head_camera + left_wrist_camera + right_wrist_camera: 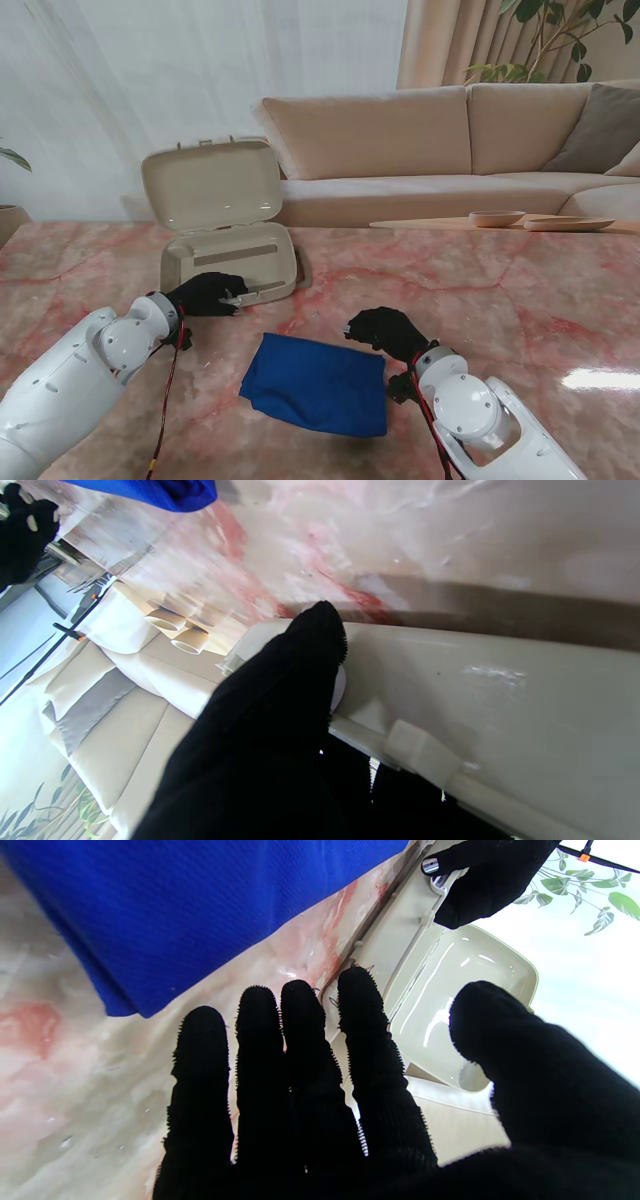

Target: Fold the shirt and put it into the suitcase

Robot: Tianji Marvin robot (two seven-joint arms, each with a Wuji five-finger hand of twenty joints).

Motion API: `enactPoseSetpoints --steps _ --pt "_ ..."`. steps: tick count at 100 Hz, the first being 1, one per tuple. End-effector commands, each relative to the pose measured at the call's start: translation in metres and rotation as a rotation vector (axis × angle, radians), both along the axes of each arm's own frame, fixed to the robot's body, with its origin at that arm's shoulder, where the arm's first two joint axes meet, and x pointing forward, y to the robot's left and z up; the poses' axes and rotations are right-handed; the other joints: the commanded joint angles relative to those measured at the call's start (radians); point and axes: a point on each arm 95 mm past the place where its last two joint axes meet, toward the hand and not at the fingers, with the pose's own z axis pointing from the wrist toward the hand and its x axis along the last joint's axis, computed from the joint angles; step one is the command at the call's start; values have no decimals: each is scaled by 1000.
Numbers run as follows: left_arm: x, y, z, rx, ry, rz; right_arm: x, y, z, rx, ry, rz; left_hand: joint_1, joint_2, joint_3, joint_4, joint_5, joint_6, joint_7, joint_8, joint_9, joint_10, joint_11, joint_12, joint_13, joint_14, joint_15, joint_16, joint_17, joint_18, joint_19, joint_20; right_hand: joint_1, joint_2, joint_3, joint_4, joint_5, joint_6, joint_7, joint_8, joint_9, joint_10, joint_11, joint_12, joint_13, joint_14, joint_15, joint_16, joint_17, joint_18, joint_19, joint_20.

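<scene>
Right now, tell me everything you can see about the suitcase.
The suitcase is a small beige hard-shell case, plastic by its look, with rounded corners. It stands open on the pink marble table, lid upright on the far side, and its shallow tray looks empty. It sits to the left, farther from me than the folded blue shirt and apart from it. The left hand rests on its near front rim by the latch; the right hand is clear of it.
</scene>
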Motion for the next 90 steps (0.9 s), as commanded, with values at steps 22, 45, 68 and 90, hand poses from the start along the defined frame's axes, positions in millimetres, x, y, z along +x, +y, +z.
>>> enactPoseSetpoints --steps 22,45,68,90 --pt "1 -26 -13 -35 31 -54 -3 -3 -8 -5 35 -6 121 104 164 29 139 -192 270 127 22 -65 36 -6 50 -7 -125 -134 4 -5 15 -24 -20 1 -10 -17 25 -15 -12 14 6 -10 14 1 21 -11 9 -12 -2 -16 33 -20" --pt "8 -43 -10 -62 24 -97 -3 -7 -9 -9 38 -18 121 105 165 30 139 -197 274 130 21 -71 42 -8 50 -13 -128 -134 3 -6 14 -30 -15 2 -13 -16 25 -14 -12 14 6 -9 15 1 20 -9 10 -12 -3 -16 33 -20" --pt "15 -59 -7 -85 12 -138 -2 -11 -11 -15 44 -31 121 105 167 30 141 -200 279 133 21 -78 49 -12 50 -15 -131 -134 3 -7 12 -38 -14 0 -13 -15 26 -15 -12 15 6 -8 15 1 21 -9 10 -12 -3 -16 33 -20" --pt "23 -74 -4 -105 2 -186 -1 -14 -13 -17 48 -44 121 103 167 29 141 -203 281 135 23 -79 53 -16 52 -17 -134 -136 4 -9 10 -43 -16 -3 -8 -15 28 -16 -11 16 9 -9 14 0 22 -9 9 -12 -5 -15 32 -20"
